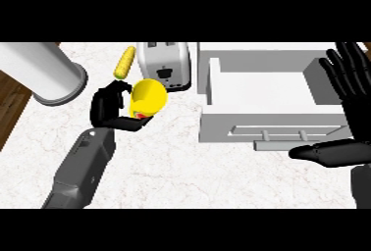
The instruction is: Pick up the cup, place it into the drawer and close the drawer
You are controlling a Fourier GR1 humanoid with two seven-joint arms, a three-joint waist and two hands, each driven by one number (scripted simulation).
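In the head view, the left hand (pixel 109 105) curls its fingers (pixel 129 123) around the yellow cup (pixel 148 98), grasping it above the marbled surface (pixel 174 166). The cup sits tilted, just in front of the toaster (pixel 165 64) and near the corn cob (pixel 125 62). A grey cylinder (pixel 45 73) stands at the far left. To the right, the white drawer (pixel 272 98) is pulled open, its handle (pixel 286 143) facing the near side. The right hand (pixel 351 98) shows at the right edge, fingers straight and released, thumb over the drawer's front corner, resting.
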